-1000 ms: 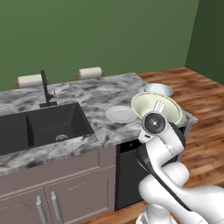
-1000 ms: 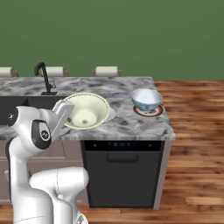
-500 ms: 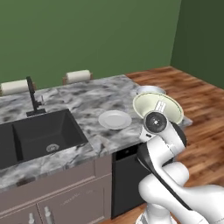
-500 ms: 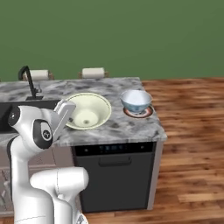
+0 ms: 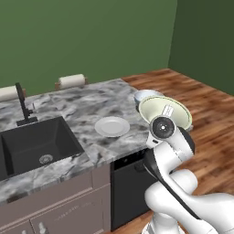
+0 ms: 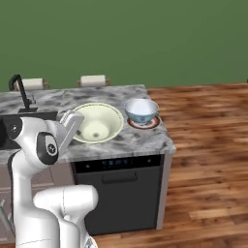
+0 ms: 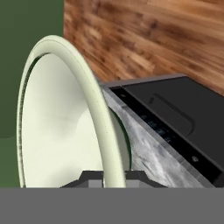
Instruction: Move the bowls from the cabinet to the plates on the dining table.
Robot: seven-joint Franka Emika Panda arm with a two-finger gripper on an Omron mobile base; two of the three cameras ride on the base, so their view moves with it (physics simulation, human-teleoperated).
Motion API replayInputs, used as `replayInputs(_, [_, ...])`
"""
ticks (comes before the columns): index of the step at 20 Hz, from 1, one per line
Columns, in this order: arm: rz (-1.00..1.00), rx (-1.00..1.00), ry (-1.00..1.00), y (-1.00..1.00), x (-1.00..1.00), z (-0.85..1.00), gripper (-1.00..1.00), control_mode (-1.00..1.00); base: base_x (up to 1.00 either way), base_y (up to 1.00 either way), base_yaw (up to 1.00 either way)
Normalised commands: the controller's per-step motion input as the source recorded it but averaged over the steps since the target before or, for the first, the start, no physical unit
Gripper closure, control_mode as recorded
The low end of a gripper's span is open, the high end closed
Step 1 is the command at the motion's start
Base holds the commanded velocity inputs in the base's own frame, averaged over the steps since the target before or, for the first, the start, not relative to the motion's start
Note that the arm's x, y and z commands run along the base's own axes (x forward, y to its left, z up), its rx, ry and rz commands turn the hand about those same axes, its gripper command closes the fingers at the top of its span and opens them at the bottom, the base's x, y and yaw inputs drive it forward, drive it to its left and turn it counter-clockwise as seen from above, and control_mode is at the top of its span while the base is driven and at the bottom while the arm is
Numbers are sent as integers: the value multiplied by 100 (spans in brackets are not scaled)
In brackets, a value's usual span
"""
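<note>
My gripper (image 5: pixel 167 110) is shut on the rim of the pale cream-green bowl (image 5: pixel 164 112), which it holds tilted above the right end of the marble table top (image 5: pixel 87 103). In the hand view the bowl's rim (image 7: pixel 94 109) runs down between my fingertips (image 7: pixel 109 176). The plain white plate (image 5: pixel 112 126) lies bare on the marble, just left of the held bowl. The white, blue-tinted bowl (image 6: pixel 141 110) sits on the reddish-brown plate (image 6: pixel 145 122) near the right corner, beside the held bowl (image 6: pixel 98 122) and gripper (image 6: pixel 73 122).
A dark sink (image 5: pixel 36 146) with a black faucet (image 5: pixel 20 103) takes the left of the slab. Two cream stool backs show behind the back edge. A dark dishwasher front (image 6: pixel 118 189) sits below, with wood floor (image 6: pixel 208 145) to the right.
The whole scene has slid leftwards in both base views, so the base has driven. The bowl stays in the gripper, the same way as before.
</note>
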Motion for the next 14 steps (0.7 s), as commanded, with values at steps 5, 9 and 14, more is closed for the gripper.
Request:
replayInputs(5, [0,0,0,0,0,0,100,100,31,-10,-13])
replayInputs(9, [0,0,0,0,0,0,100,100,33,-1,-13])
replayInputs(14, [0,0,0,0,0,0,100,100,43,0,-7])
